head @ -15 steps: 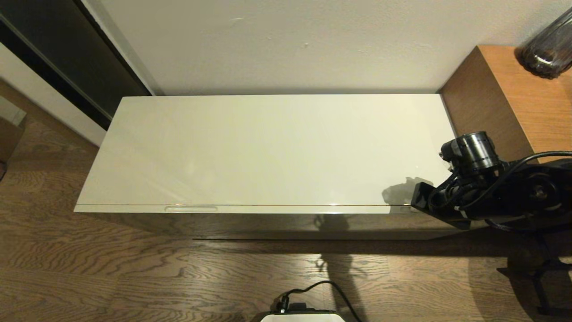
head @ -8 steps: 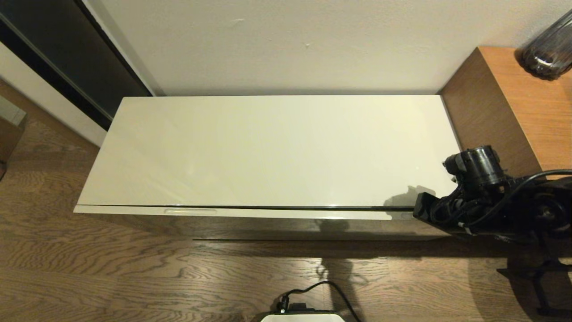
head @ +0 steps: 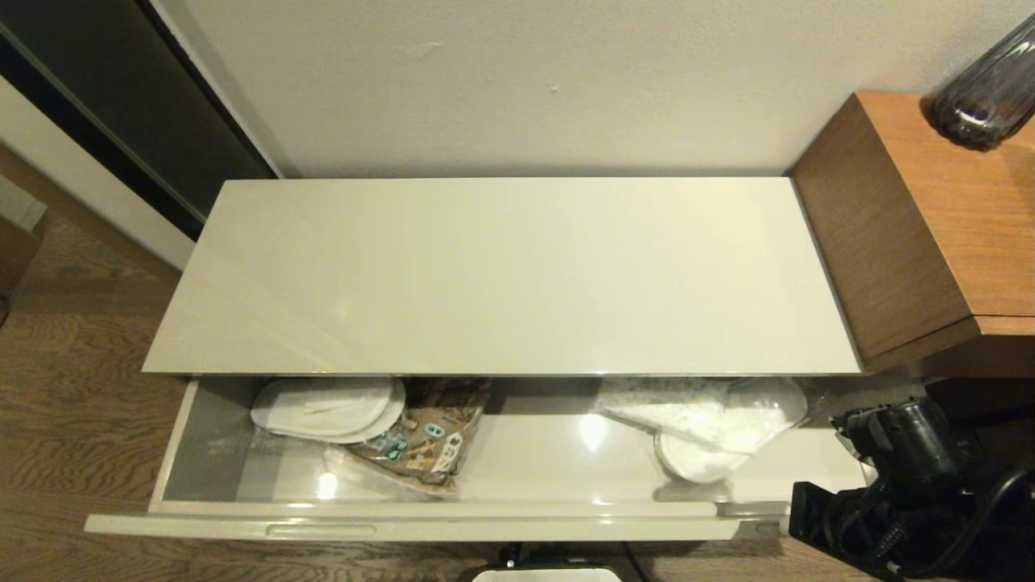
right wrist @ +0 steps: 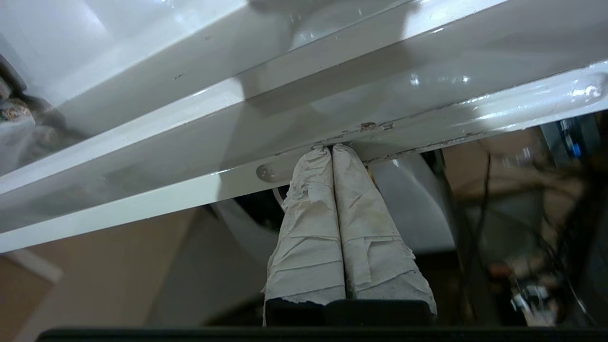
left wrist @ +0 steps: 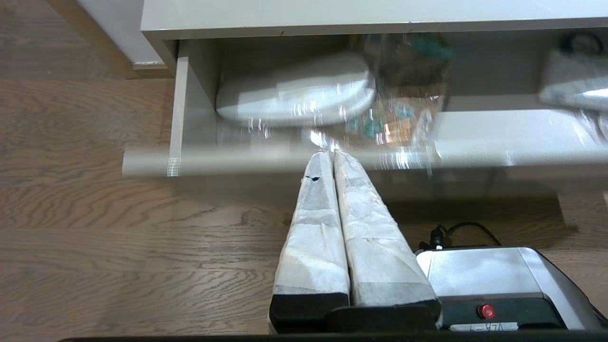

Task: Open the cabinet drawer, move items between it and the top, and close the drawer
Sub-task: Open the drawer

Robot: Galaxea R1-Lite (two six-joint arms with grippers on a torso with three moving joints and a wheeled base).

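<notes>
The cabinet drawer (head: pixel 485 529) stands pulled far out below the glossy cream top (head: pixel 501 275), which is bare. Inside at the left lie white slippers (head: pixel 327 408) in a clear bag. At the right lies a white soft pack (head: pixel 711 420) in clear plastic. My right arm (head: pixel 881 493) is at the drawer front's right end. My right gripper (right wrist: pixel 332 148) is shut, its tips pressed against the front's lower lip (right wrist: pixel 427 137). My left gripper (left wrist: pixel 332 153) is shut and empty, low before the drawer front (left wrist: pixel 475 159); it does not show in the head view.
A brown printed snack bag (head: pixel 420 440) lies beside the slippers. A brown wooden unit (head: pixel 930 218) with a dark glass vase (head: pixel 982 93) stands right of the cabinet. Wooden floor (head: pixel 73 388) spreads on the left. My white base (left wrist: pixel 494 275) sits under the drawer front.
The drawer has slid from shut to wide open toward me. My right arm drew back and down with its front. The things inside have come into view.
</notes>
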